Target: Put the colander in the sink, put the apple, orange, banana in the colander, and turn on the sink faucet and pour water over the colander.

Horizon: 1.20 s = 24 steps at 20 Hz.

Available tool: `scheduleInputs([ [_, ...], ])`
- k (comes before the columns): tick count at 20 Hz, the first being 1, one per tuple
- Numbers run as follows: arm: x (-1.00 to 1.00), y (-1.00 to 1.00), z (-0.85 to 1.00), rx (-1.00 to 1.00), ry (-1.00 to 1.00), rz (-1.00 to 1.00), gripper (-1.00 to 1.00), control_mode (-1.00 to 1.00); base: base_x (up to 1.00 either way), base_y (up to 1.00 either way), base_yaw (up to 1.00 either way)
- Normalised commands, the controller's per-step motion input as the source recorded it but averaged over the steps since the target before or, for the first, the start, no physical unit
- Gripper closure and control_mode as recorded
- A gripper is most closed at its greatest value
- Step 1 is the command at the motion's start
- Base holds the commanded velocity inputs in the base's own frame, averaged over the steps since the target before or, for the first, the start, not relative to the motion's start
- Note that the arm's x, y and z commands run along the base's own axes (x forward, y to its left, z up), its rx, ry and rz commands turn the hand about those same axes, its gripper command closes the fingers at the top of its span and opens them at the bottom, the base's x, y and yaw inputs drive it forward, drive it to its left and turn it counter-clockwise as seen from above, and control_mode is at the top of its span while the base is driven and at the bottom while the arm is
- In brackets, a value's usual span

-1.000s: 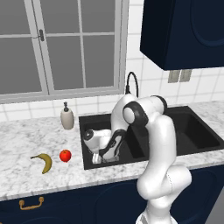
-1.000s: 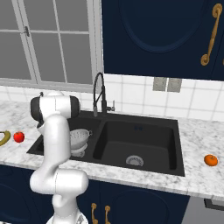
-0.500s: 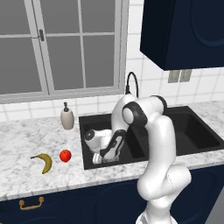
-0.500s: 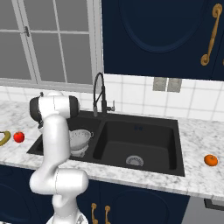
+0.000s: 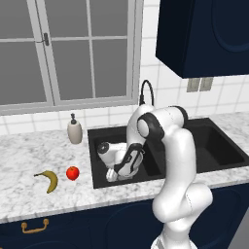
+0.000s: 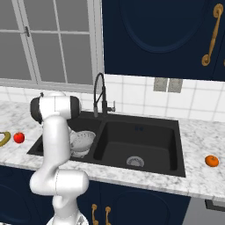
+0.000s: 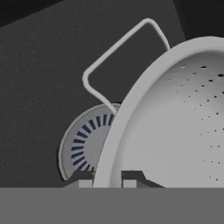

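The silver colander hangs tilted low inside the left basin of the black sink. My gripper is shut on the colander's rim, one fingertip on each side of it. Below it lies the round silver drain. On the counter left of the sink are the red apple and the yellow banana. The orange rests on the counter right of the sink. The black faucet rises behind the sink; no water runs from it.
A beige soap dispenser stands on the counter at the sink's back left corner. The right basin, with its own drain, holds nothing. A window is behind the counter and dark cabinets hang above at the right.
The gripper and the colander have shifted very slightly to the right in the left basin. The fruit has not moved.
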Motion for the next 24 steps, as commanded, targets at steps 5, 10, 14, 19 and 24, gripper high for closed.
scheduleInputs([
  [5, 0.06, -0.01, 0.0, 0.0, 0.0, -0.01, -1.0, -1.0, 0.0, 0.0, 0.0],
  [10, -0.22, 0.05, 0.4, 0.0, 0.0, 0.0, -1.0, -1.0, 0.0, 0.0, 0.0],
  [14, -0.49, 0.38, 0.9, 0.03, 0.0, 0.0, -1.0, -1.0, 0.0, 0.0, 0.0],
  [19, -0.39, 0.7, 1.0, 0.07, 0.0, 0.0, -1.0, -1.0, 0.0, 0.0, 0.0],
  [24, -0.16, 0.8, 1.0, 0.11, 0.0, -0.05, -1.0, -1.0, 0.0, 0.0, 0.0],
])
